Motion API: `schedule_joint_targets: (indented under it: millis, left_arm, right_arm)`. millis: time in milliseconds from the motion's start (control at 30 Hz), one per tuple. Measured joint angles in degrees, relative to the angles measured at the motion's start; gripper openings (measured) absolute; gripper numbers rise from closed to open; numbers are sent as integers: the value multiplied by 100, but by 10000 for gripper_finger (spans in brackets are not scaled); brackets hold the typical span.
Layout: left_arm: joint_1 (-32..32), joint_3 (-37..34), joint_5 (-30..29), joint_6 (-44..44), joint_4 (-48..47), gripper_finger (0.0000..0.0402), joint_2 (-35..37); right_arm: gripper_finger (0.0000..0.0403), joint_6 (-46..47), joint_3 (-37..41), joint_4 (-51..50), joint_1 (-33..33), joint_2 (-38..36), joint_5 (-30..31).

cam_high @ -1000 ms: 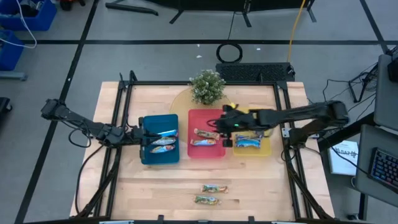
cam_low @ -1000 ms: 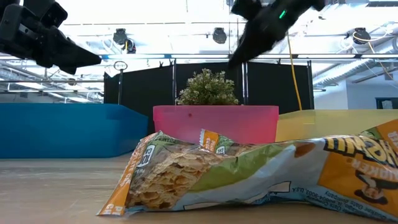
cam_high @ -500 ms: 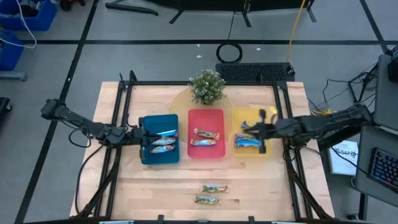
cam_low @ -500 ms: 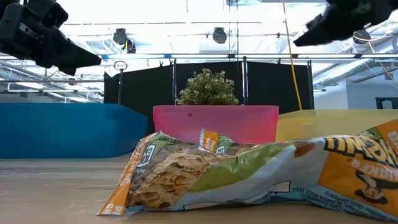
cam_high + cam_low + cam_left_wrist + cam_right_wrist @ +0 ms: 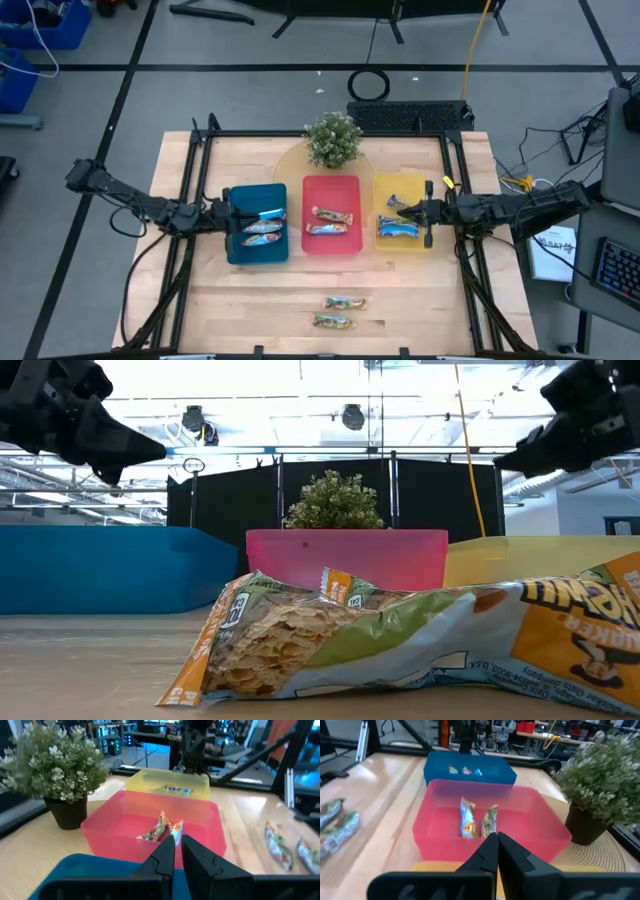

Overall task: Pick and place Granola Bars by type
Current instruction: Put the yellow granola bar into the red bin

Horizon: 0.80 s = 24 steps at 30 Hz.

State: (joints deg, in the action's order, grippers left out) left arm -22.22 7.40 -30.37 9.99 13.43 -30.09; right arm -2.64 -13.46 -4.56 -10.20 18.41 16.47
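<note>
The blue tray (image 5: 257,222) holds three shiny blue bars (image 5: 262,228). One blue-and-orange bar and one brown-and-green bar lie in the red tray (image 5: 331,214), also seen as bars (image 5: 477,821) in the right wrist view. Blue bars (image 5: 400,230) lie in the yellow tray (image 5: 404,185). Two tan-and-teal bars (image 5: 340,311) lie on the bare table near its front edge; one bar (image 5: 400,640) fills the low view. My left gripper (image 5: 222,217) hovers at the blue tray's left edge, slightly open and holding nothing. My right gripper (image 5: 405,212) hovers over the yellow tray, shut and holding nothing, its fingers (image 5: 490,851) pointing toward the red tray.
A potted plant (image 5: 333,138) on a round mat stands behind the red tray. Black frame rails (image 5: 460,260) run along the table's left and right sides. Bare wood lies between the trays and the two loose bars.
My right gripper has gone from above the red tray toward the table's right edge and now hangs over the yellow tray. The bars and trays have stayed where they were.
</note>
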Motion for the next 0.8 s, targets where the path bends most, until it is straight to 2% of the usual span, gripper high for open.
schedule_joint_targets:
  millis: [167,300,367,467,600,700,800]
  left_arm:
    - [-84,64,284,438,329,42,-473]
    - [-376,357,262,459,1032,42,-1261]
    - [-545,723,111,605,974,42,-1769]
    - [-800,1666,-57,1004,276,42,-2735]
    - [-1103,3334,-144,1521,-1138,42,-4344]
    - [-1274,4618,147,1586,-1803,42,-5533]
    - [-1419,5786,589,1349,-1906,42,-6549]
  right_arm:
    - [1,-109,399,485,-2,-5,2]
    - [1,-131,715,919,-2,-3,-1]
    - [1,-234,765,1070,-2,-4,-1]
    - [1,-277,768,1163,-2,-4,0]
    - [1,-418,770,1381,-2,-4,-6]
    - [1,-450,770,1408,-2,-4,-18]
    - [1,-448,770,1410,-2,-4,-27]
